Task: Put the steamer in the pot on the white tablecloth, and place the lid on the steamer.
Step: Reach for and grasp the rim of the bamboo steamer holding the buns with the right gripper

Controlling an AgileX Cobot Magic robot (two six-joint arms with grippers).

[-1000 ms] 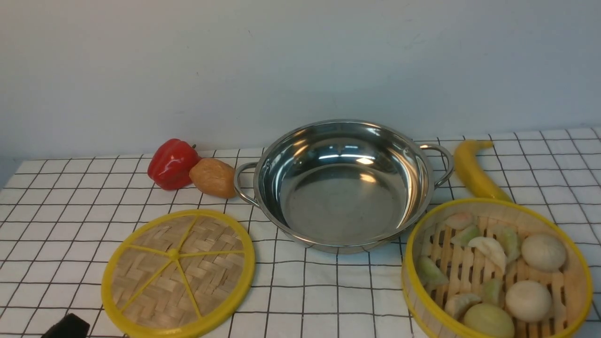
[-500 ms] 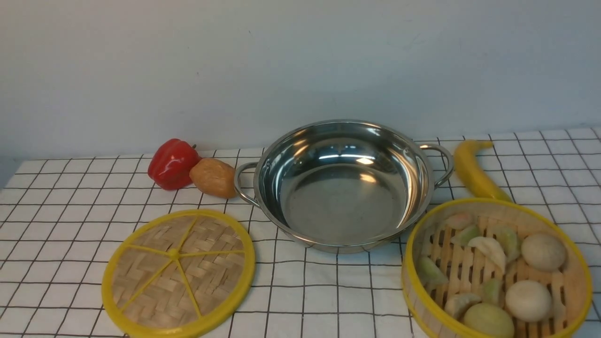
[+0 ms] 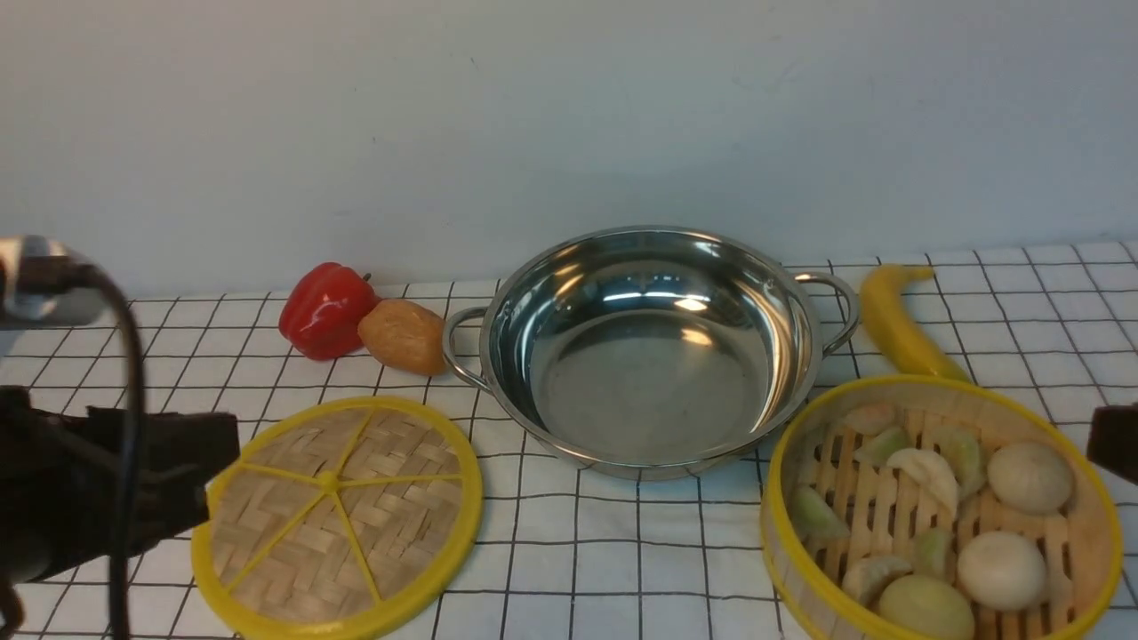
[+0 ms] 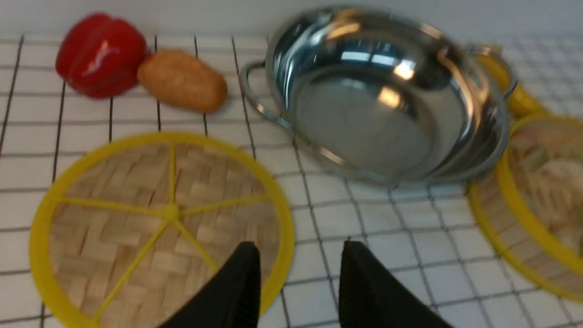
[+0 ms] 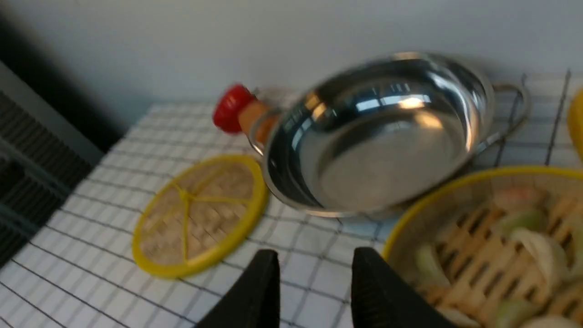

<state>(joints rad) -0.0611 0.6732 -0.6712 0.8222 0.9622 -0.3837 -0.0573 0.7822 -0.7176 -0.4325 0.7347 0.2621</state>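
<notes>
Wrist views blurred; round yellow-rimmed bamboo steamer (image 3: 925, 383) cut off by front view's lower edge, right gripper (image 5: 314, 259) only a dark sliver in that view. Left gripper (image 4: 300, 255) sits at edge of flat woven yellow-spoked lid (image 4: 114, 228), right gripper just beside steamer; both jaws parted, holding nothing. Steamer holds pale buns and dumplings (image 3: 1000, 569); shiny steel pot (image 3: 658, 356), floor bare, lies beyond both grippers on white black-gridded tablecloth (image 3: 622, 569).

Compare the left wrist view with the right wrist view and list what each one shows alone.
Only the left wrist: the left gripper, open, by the rim of the lid, and the whole potato. Only the right wrist: the right gripper, open, beside the steamer, and a dark ribbed panel past the white tablecloth. Both: pot, lid, red pepper, steamer.
</notes>
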